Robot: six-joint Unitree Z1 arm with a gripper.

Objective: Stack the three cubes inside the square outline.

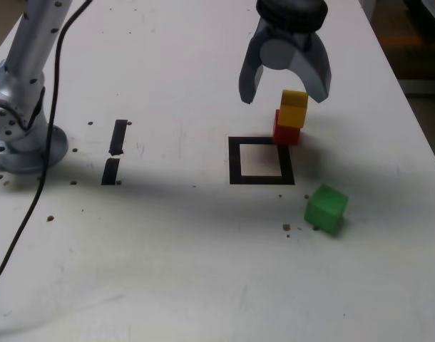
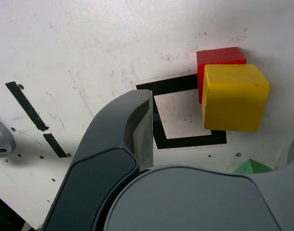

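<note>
Though white, a tabletop (image 1: 167, 285) (speckled).

Holds the gripper (image 1: 283, 100) wide open, high in the exterior view.
Points both curved fingers (image 1: 251, 75) downward there, with the tips well apart from each other. Rises from the base (image 1: 32, 151) at the exterior view's left, with the arm (image 1: 33, 44) leaning, and goes out past the top edge. In the wrist view, shows one finger in large part, the other only in small part.
</note>
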